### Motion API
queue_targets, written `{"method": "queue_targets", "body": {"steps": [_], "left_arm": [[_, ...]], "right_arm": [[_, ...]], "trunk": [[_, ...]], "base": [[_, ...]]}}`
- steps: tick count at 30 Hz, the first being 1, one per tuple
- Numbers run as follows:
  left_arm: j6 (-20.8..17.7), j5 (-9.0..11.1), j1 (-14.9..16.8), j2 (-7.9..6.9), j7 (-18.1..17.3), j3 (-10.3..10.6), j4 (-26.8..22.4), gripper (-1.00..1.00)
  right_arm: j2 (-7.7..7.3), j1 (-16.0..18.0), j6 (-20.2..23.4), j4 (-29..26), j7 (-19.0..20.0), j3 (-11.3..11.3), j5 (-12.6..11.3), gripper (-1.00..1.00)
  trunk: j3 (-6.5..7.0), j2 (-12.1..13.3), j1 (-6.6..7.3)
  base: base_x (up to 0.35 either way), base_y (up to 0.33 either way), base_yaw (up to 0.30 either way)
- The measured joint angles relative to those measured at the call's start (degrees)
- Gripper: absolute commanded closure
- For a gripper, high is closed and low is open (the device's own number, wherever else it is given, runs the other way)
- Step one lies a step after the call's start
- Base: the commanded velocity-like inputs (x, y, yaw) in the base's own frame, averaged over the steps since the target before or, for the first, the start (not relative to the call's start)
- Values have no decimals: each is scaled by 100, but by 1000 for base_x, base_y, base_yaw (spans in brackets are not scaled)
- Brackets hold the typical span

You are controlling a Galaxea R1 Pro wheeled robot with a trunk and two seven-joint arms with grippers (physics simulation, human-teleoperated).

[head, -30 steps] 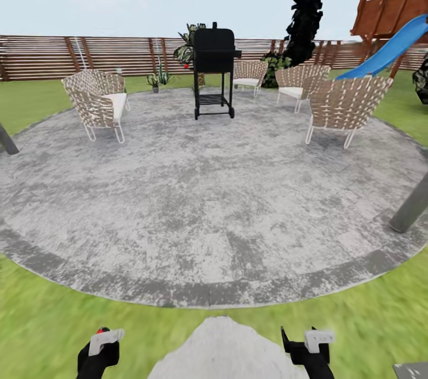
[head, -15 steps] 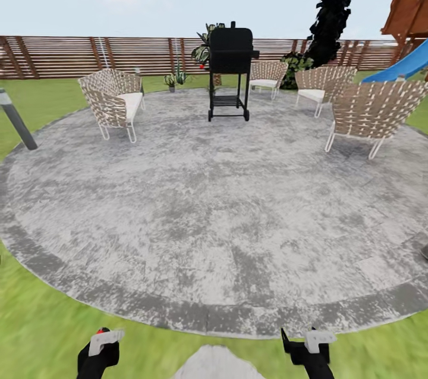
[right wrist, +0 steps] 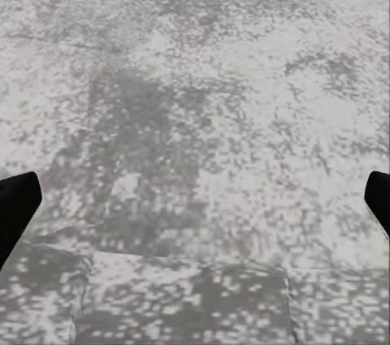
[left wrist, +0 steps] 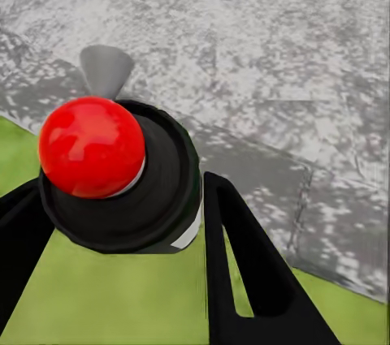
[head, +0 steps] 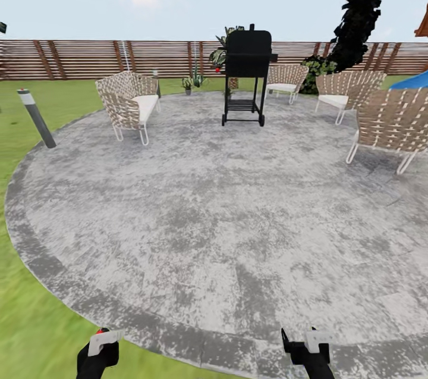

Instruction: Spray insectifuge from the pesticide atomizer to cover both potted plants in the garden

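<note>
- Round grey paved patio (head: 214, 200) across most of the head view, mottled light and dark, with a darker ring of paving at its edge.
- Green lawn (head: 30, 319) around it, and a brown slatted fence (head: 89, 59) along the far side under a pale sky.
- Tall, dark, ragged tree (head: 359, 10) rising past the fence at the far right, next to a sliver of blue slide (head: 413, 80) at the picture's edge.
- Black grill (head: 248, 69) on thin legs, upright on the far part of the patio.
- Four woven chairs on the paving: one (head: 128, 102) left of the grill, one (head: 392, 120) at the right edge, two more (head: 285, 78) (head: 345, 90) further back.
- Grey bollard lamp (head: 37, 118), tilted in the view, at the left rim of the patio.
- Small leafy plants (head: 191, 80) near the fence between the left chair and the grill, too small to tell their kind.
- Left pincer (head: 98, 346) (left wrist: 122, 191) low at the head view's bottom edge, its black fingers (left wrist: 244, 280) closed against the pesticide atomizer (left wrist: 154, 191).
- Atomizer seen end-on from the left wrist: dark round body, a strip of white at its side, a glossy red ball (left wrist: 91, 146) on the end facing the camera, over the seam of paving and grass.
- Right pincer (head: 309, 346) (right wrist: 195, 191) spread wide, a fingertip at each edge of the right wrist view, bare paving between.
</note>
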State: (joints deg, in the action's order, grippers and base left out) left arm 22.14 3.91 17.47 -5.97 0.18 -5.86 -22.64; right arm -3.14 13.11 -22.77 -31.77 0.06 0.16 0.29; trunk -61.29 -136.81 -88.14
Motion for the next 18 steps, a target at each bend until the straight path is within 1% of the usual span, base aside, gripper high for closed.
{"method": "queue_targets", "body": {"steps": [9,14,18], "left_arm": [[5,6,2,0,0,1,-2,100],[7,15,0,-5,0,-4,-7,100],[9,16,-1,-8,-1,-3,-6,100]], "right_arm": [[3,0,0,0,0,1,1,-100],[3,2,-1,2,0,3,3,-100],[3,0,0,1,-1,0,2,-100]], "trunk": [[0,0,0],[0,0,1],[0,0,1]], "base": [[288,-171,181],[331,-33,172],[339,-2,66]]}}
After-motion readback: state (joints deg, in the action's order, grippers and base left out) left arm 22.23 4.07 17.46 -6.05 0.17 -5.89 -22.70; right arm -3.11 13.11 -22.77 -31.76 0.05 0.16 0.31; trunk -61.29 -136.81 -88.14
